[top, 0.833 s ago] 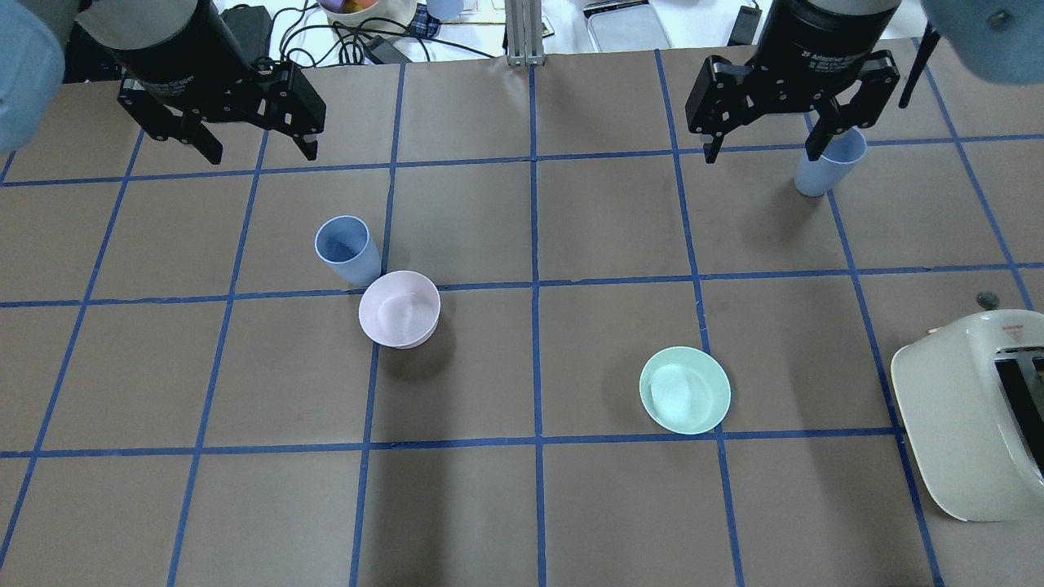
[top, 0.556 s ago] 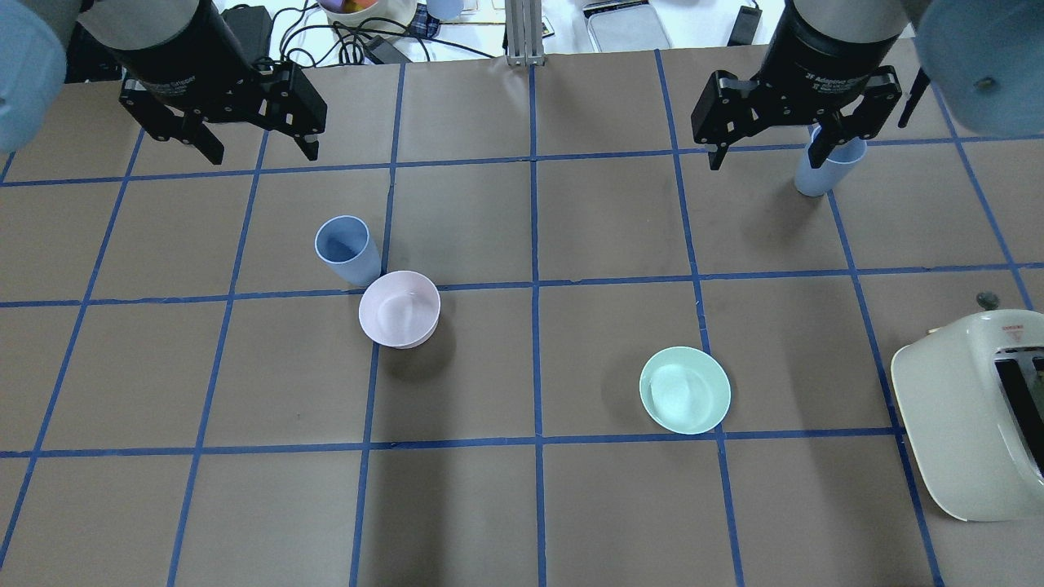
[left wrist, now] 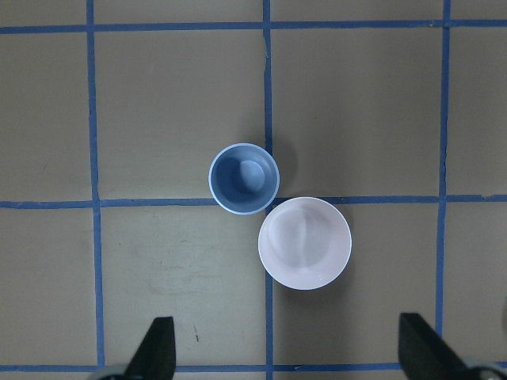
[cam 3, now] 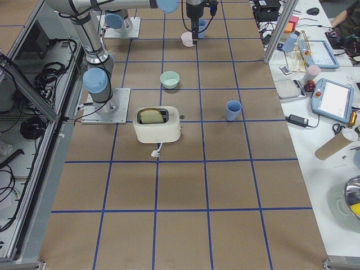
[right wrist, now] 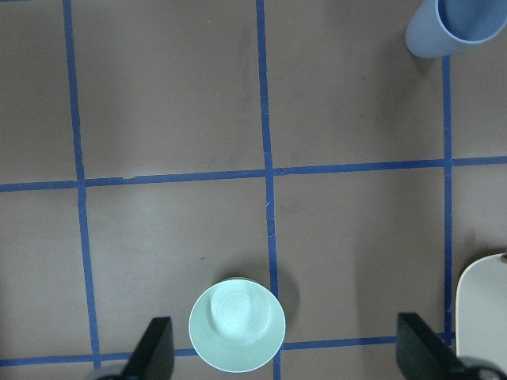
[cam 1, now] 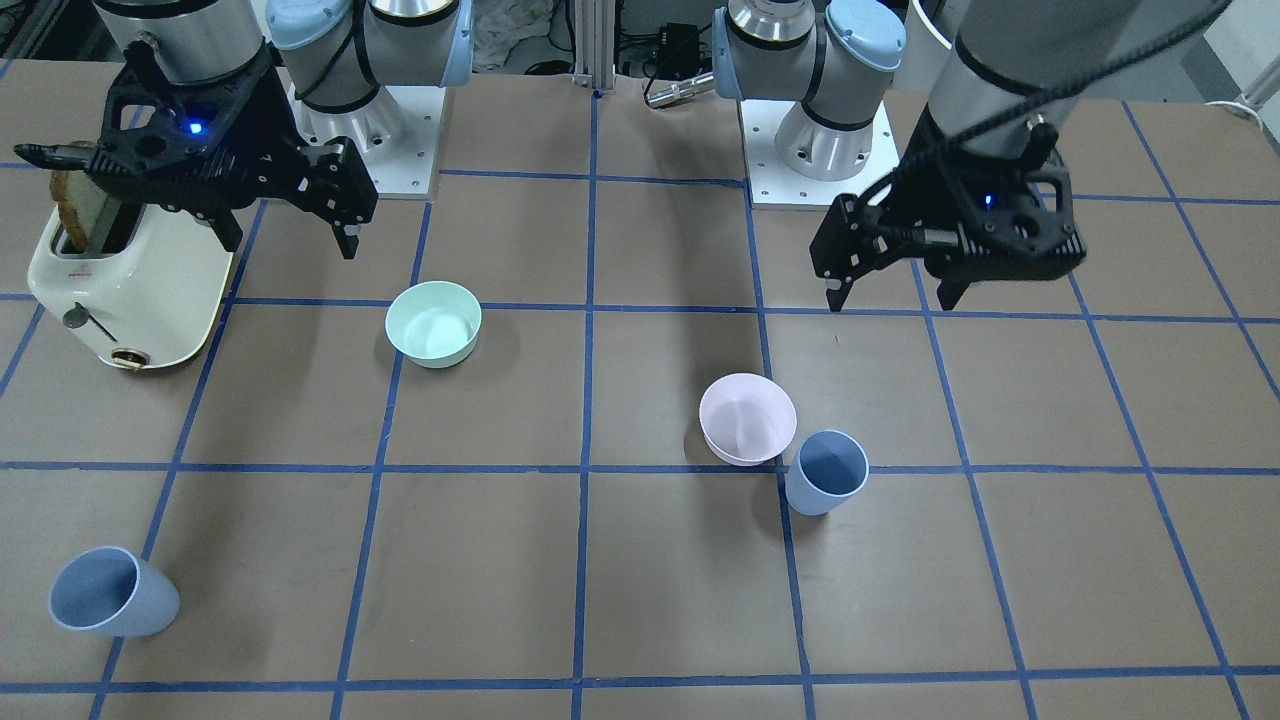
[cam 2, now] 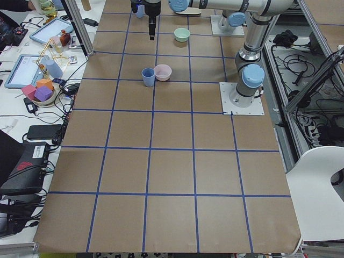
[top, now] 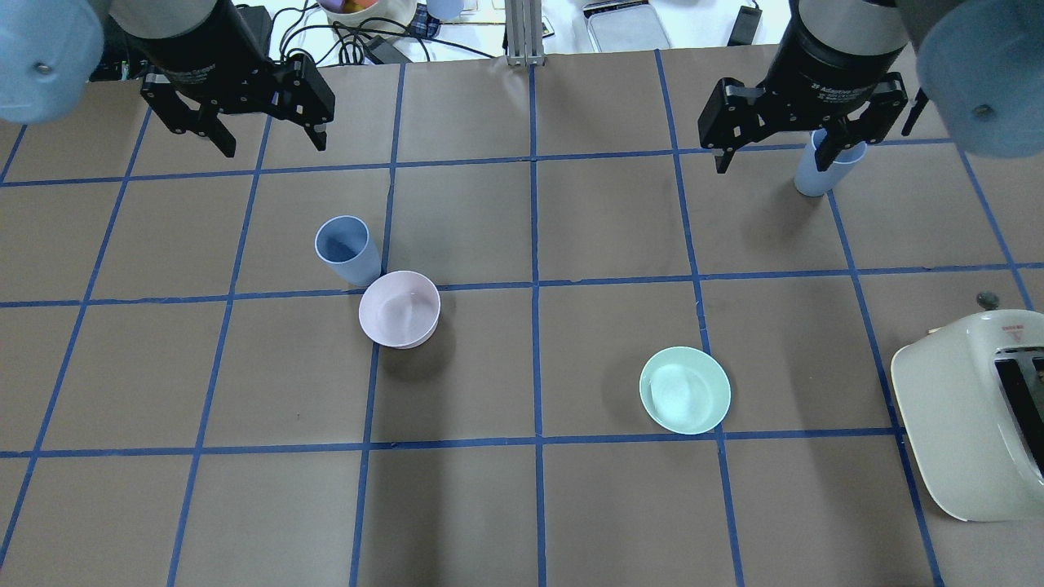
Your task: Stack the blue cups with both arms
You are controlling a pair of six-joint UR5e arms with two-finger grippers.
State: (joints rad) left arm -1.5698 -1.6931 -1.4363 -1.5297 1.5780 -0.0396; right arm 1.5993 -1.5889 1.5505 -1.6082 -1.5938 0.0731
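Note:
One blue cup (top: 347, 249) stands upright, touching or nearly touching the pale pink bowl (top: 400, 308); it also shows in the left wrist view (left wrist: 244, 179) and the front view (cam 1: 826, 472). The second blue cup (top: 816, 175) stands far right at the back, partly hidden by a right gripper finger; it shows at the corner of the right wrist view (right wrist: 455, 28) and in the front view (cam 1: 105, 592). My left gripper (top: 273, 147) hangs open and empty, high above the table, short of the first cup. My right gripper (top: 771, 163) hangs open and empty, high, beside the second cup.
A mint-green bowl (top: 685, 390) sits right of centre. A cream toaster (top: 971, 416) with bread in it stands at the right edge. The pink bowl (left wrist: 305, 243) crowds the first cup on one side. Cables and clutter lie beyond the table's far edge.
Both grippers have shifted slightly to the right in the overhead view and stay open. The cups and bowls have not moved.

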